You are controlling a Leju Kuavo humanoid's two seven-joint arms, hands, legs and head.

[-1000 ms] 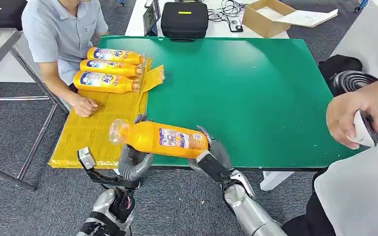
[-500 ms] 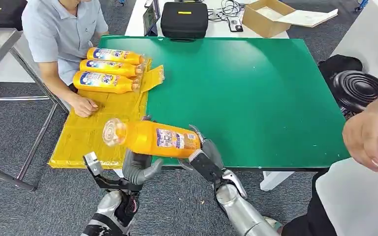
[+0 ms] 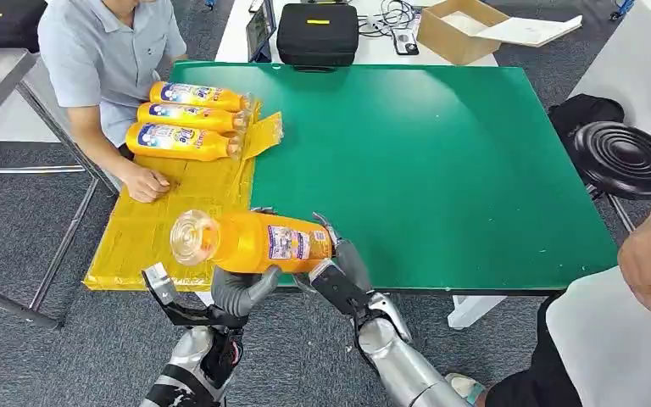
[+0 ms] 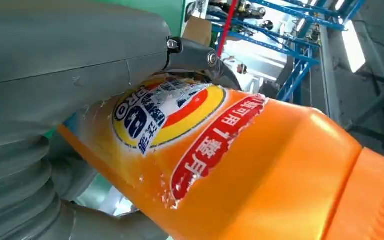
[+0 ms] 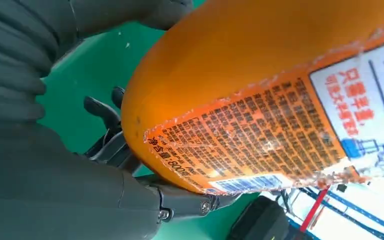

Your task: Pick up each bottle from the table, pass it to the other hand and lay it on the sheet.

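- Two hands were on one orange bottle (image 3: 250,242) at once: the left hand (image 3: 239,287) cupped it from below near the middle, fingers wrapped round it, and the right hand (image 3: 339,270) clasped the base end. It was tilted in the air over the near edge of the green table (image 3: 441,161), cap end higher and toward the yellow sheet (image 3: 157,233).
- Both wrist views showed fingers curled against the orange body, so neither hand was spread free; how firmly each one pressed could not be read.
- Likeliest trouble, as I judged it: if the right hand let go before the left had a sound hold, the bottle could tip, since the left hand sat off to one side of the weight, and drop to the floor in front of the table.
- Smooth plastic and a glossy label looked slippery, so a loose hold might have let it roll out of the fingers.
- Should both hands pull apart while both held tight, the bottle could twist or jerk loose.
- Three bottles (image 3: 188,119) already lay side by side at the sheet's far end, and a person's hand (image 3: 146,182) rested on the sheet just nearer; a careless swing over could knock either.
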